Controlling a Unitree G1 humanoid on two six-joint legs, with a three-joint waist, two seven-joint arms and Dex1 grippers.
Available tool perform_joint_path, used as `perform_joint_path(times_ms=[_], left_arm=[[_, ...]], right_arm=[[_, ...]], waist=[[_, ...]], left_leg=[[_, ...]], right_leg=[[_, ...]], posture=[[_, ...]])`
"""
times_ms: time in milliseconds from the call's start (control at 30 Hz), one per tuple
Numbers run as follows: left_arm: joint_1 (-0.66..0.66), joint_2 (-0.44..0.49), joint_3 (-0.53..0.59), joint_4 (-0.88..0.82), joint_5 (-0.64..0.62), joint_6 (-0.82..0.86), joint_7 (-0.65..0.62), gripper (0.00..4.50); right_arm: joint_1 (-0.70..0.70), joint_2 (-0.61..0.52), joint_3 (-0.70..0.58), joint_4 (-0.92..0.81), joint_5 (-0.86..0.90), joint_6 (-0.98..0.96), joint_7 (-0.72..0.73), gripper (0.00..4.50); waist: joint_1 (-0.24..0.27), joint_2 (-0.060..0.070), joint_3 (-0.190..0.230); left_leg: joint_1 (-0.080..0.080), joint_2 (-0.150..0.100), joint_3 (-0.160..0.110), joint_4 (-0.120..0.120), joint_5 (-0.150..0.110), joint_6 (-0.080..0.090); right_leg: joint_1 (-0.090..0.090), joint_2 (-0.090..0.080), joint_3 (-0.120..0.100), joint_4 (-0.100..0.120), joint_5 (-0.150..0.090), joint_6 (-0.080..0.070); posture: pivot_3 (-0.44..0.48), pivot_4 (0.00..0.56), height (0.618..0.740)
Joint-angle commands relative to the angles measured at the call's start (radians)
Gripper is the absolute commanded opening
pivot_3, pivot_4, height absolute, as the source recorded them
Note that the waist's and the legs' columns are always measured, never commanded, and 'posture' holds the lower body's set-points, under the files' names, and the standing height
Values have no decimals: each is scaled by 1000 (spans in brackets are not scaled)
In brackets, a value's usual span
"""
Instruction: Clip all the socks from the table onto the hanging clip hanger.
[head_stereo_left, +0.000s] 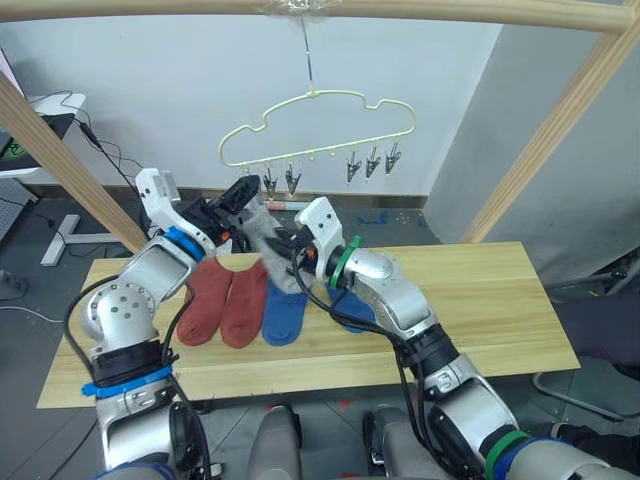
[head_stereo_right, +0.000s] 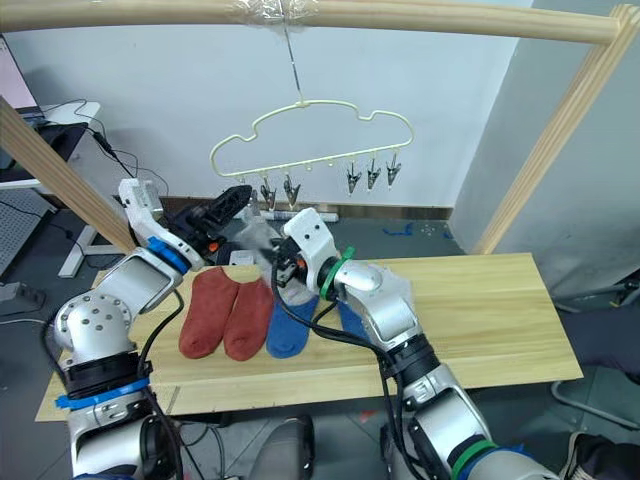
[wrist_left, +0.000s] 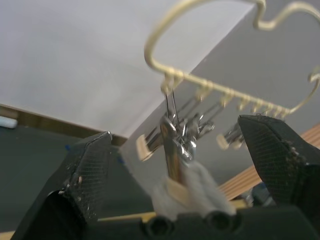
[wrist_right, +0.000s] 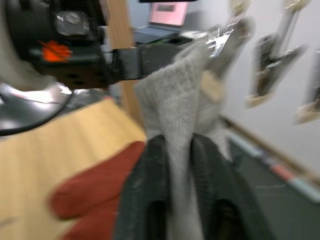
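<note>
The pale-yellow clip hanger hangs from the top pole, with a row of grey metal clips along its lower wire. My right gripper is shut on a light grey sock and holds it up so that its top edge is at a clip on the left of the row. My left gripper is open, with a finger on each side of that clip and not touching it. Two rust-red socks and a blue sock lie flat on the table. A second blue sock shows partly under my right arm.
A round wooden pole frame surrounds the table, with one slanted pole at the right, another slanted pole at the left and a top pole. A desk with a laptop and cables stands at the back left.
</note>
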Motion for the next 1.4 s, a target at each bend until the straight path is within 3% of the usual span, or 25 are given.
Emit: perform_joint_path(times_ms=[33,167,267,600,1033,1267,1400], left_arm=[[28,16,-28,-60,39,-29,-29,4500],[62,32,-58,-94,108,-76,-52,4500],[93,41,-87,-135,157,-108,-69,4500],[170,26,-240,-229,357,-253,-117,4500],[26,-79,-332,-67,568,-456,-107,4500],[19,-85,-379,4,669,-573,-158,2444],[4,-109,-377,59,720,-649,-136,2444]], right_arm=[[7,23,-21,-94,75,64,29,2144],[42,-13,-13,-119,93,105,44,3640],[77,-60,-21,-153,86,116,47,4468],[258,-319,-111,-450,148,160,87,4468],[278,-391,-213,-671,272,255,34,4468],[262,-378,-248,-725,352,278,4,4500],[246,-384,-253,-740,387,294,-6,4500]], waist=[[5,0,0],[19,0,0],[24,0,0],[27,0,0],[18,0,0],[16,0,0],[16,0,0]], left_leg=[[0,0,0,0,0,0],[0,0,0,0,0,0],[0,0,0,0,0,0],[0,-1,0,-1,0,0],[0,-1,1,0,0,0],[0,-1,1,0,0,1],[0,-1,1,1,0,1]], right_leg=[[0,0,0,0,0,0],[0,0,-1,0,0,-1],[0,0,0,0,0,-1],[-1,0,0,-1,0,-1],[0,1,1,-1,0,0],[0,2,1,-1,0,0],[0,2,1,-1,0,0]], posture=[[82,221,740],[86,220,740],[86,220,740],[78,224,740],[14,216,740],[6,210,740],[2,204,740]])
